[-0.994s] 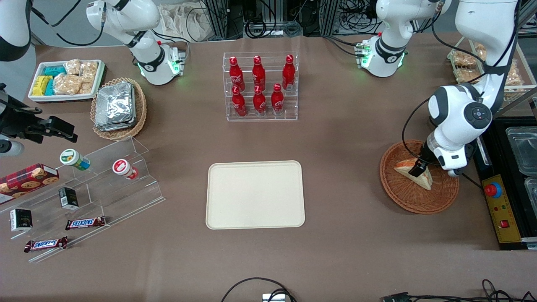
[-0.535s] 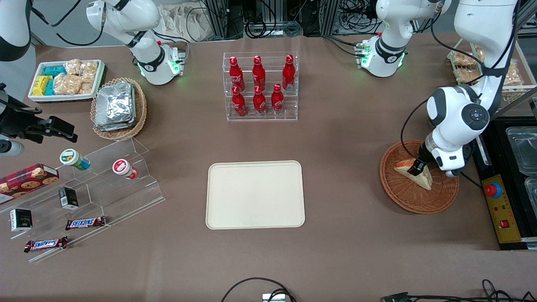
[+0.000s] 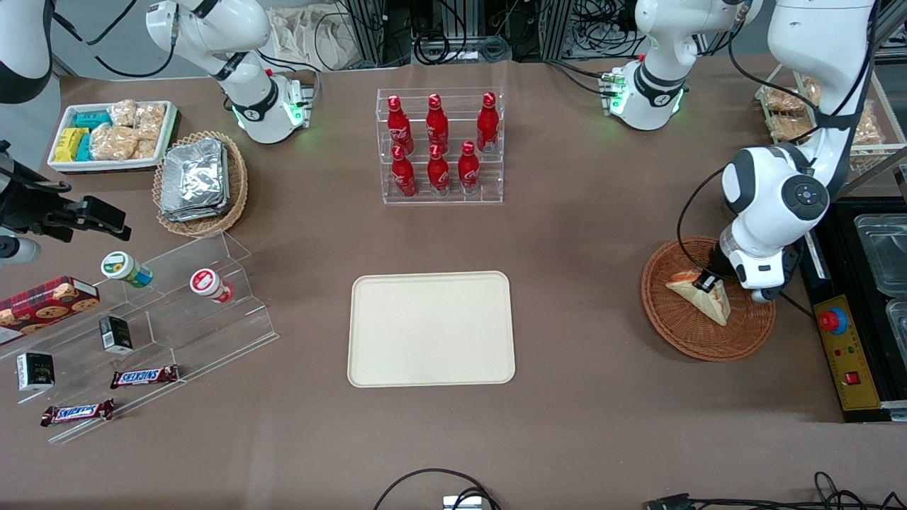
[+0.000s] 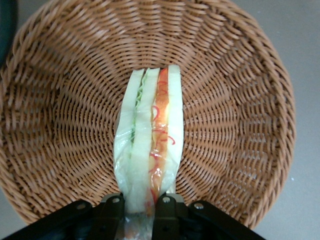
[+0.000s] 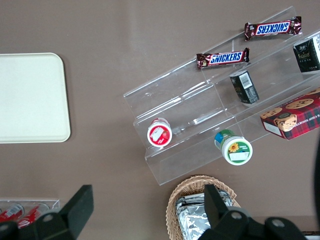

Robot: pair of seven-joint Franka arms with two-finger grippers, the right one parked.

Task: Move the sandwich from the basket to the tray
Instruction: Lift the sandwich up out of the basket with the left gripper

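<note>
The sandwich (image 3: 698, 292), a wrapped pale wedge with orange-red and green filling, lies in the reddish-brown wicker basket (image 3: 708, 346) at the working arm's end of the table. My left gripper (image 3: 706, 282) is down in the basket, shut on the sandwich's wide end. In the left wrist view the two black fingers (image 4: 111, 216) press both bread faces of the sandwich (image 4: 150, 135), with the basket's weave (image 4: 230, 100) all around it. The gripper (image 4: 141, 212) hides the wedge's gripped end. The cream-beige tray (image 3: 431, 329) lies empty at the table's middle, and also shows in the right wrist view (image 5: 30, 97).
A clear rack of red bottles (image 3: 439, 145) stands farther from the front camera than the tray. A yellow control box with a red button (image 3: 843, 347) sits beside the basket. A clear stepped shelf with snacks (image 3: 142, 312) and a tan basket of foil packs (image 3: 198, 180) lie toward the parked arm's end.
The gripper has shifted slightly in the basket, a little farther from the front camera. The sandwich stays in the basket, hardly moved.
</note>
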